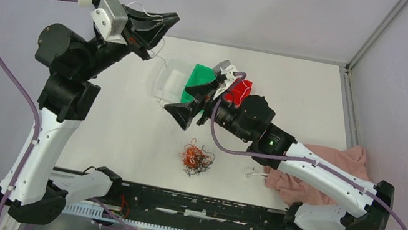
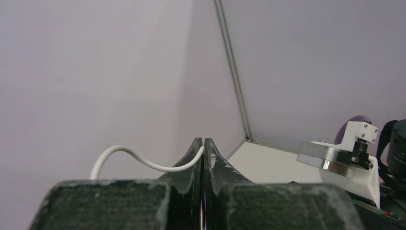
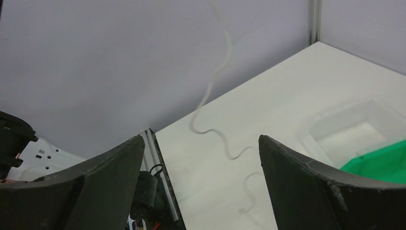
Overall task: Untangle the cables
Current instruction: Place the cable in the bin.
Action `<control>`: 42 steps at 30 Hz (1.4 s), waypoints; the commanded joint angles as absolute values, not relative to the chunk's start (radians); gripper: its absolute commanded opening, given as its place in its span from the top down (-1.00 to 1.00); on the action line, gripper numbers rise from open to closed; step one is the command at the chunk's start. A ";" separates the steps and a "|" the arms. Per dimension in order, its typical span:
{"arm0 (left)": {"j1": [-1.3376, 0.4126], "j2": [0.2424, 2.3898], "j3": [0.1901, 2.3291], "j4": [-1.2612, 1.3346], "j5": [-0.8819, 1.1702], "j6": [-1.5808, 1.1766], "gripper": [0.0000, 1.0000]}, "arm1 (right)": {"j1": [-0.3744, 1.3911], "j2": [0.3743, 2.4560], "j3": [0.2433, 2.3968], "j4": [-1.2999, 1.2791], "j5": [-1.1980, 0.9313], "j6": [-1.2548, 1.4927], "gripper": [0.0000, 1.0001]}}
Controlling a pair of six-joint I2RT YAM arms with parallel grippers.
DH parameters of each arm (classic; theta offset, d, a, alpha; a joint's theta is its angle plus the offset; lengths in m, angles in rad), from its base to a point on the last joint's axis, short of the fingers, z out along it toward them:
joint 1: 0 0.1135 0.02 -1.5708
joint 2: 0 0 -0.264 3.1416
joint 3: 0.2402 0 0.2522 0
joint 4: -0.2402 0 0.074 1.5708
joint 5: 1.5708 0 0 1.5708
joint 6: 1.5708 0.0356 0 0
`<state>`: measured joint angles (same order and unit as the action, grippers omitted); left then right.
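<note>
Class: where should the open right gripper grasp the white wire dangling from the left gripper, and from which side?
Probably the wavy lower stretch of the white wire, from the side, jaws straddling it: it hangs loose below the shut left gripper.

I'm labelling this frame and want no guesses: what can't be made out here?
- Top view: red bin, partly behind the right arm.
- Top view: single strands in the tangle, too fine.
- Left wrist view: white cable, far end behind the left gripper.
- Right wrist view: white cable's top, cut by the upper edge.
</note>
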<state>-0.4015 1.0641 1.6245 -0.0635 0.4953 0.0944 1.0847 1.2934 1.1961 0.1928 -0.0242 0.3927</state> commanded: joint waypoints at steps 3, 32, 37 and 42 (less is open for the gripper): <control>-0.405 1.010 1.590 -0.060 0.557 -0.023 0.94 | 1.087 1.336 1.302 0.208 -0.096 0.360 -0.86; -0.405 0.980 1.539 -0.051 0.572 -0.011 0.94 | 1.064 1.452 1.331 0.223 -0.139 0.528 -0.16; -0.404 0.977 1.542 -0.043 0.574 -0.009 0.94 | 1.046 1.394 1.281 0.129 -0.004 0.507 -0.41; -0.404 0.976 1.535 -0.040 0.575 -0.007 0.94 | 1.005 1.342 1.250 0.039 0.119 0.511 -0.54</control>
<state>-0.4015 0.9886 1.5368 -0.0731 0.5602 0.0036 1.0378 1.4117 1.2732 0.0856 -0.0044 0.5156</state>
